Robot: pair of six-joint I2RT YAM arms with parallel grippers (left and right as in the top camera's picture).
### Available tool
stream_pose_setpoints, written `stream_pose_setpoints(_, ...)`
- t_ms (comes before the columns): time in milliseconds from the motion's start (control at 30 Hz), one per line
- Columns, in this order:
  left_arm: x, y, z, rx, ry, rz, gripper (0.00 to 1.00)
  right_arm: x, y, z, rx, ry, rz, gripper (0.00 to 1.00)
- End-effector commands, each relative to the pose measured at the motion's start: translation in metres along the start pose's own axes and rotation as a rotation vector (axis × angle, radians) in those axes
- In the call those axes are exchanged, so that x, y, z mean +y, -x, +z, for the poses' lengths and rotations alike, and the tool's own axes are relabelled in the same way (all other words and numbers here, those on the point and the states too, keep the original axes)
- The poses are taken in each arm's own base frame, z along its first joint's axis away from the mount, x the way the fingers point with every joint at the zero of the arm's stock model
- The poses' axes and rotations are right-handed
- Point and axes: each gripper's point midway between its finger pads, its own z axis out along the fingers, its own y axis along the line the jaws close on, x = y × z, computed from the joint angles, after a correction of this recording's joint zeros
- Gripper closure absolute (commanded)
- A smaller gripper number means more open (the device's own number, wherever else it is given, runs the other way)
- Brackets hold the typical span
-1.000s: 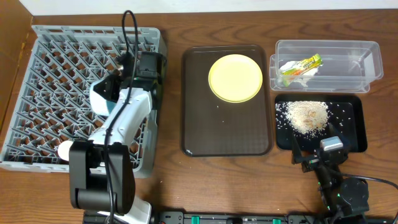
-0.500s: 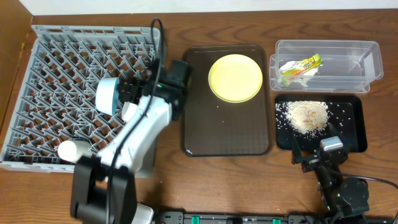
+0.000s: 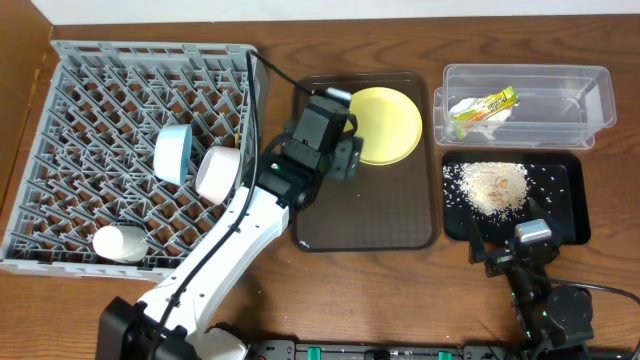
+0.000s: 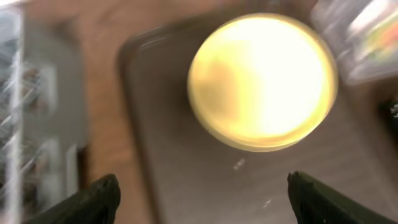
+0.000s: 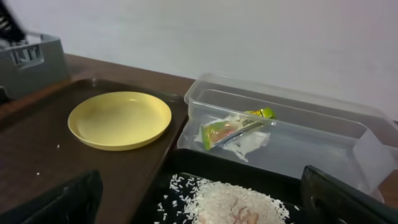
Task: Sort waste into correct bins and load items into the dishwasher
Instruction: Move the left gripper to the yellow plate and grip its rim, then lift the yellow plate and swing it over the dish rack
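The grey dish rack point(image 3: 60, 120) holds a light blue bowl point(image 3: 172, 153) on its side, with a white bowl point(image 3: 217, 172) next to it. A pale yellow plate point(image 3: 390, 125) point(image 4: 261, 81) point(image 5: 119, 119) lies on the dark brown tray point(image 3: 365, 220). My left gripper point(image 3: 345, 155) point(image 4: 205, 199) hovers over that tray at the plate's left edge, open and empty. The wrapper point(image 3: 483, 105) point(image 5: 233, 129) lies in the clear tub point(image 3: 560, 100). Rice point(image 3: 492, 185) point(image 5: 230, 202) is heaped on the black tray point(image 3: 565, 215). My right gripper point(image 3: 505, 248) point(image 5: 202, 202) rests open at the black tray's front edge.
Another white cup-like item point(image 3: 118, 243) lies near the middle of the rack's front edge. A few stray grains dot the brown tray point(image 4: 239, 163). Bare wooden table point(image 3: 270, 270) runs along the front edge. The left wrist view is motion-blurred.
My left gripper has opened and swung right, out of the rack to the plate's edge. The blue and white bowls stay behind in the rack. The right arm has not moved.
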Motion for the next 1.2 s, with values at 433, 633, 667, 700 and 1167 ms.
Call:
stream_pose_setpoints(433,-0.009,-0.072,0.131,0.312,-0.124,-0.564,0.29,-0.001,-0.002,0.000,0.004,-0.002,0.005,0.01)
stream_pose_setpoints(633,-0.024,-0.089,0.155,0.371,-0.179,-0.669,0.40,-0.001,-0.002,0.000,0.005,-0.002,0.005,0.01)
stream_pose_setpoints(667,-0.026,-0.093,0.159,0.383,-0.181,-0.687,0.44,-0.001,-0.002,0.000,0.005,-0.002,0.005,0.01)
stream_pose_setpoints(700,-0.027,-0.097,0.162,0.394,-0.181,-0.703,0.48,-0.001,-0.002,0.000,0.005,-0.002,0.005,0.01)
stream_pose_setpoints(1167,-0.004,-0.154,0.099,0.706,-0.104,-0.643,0.86,-0.001,-0.002,0.000,0.004,-0.002,0.005,0.01)
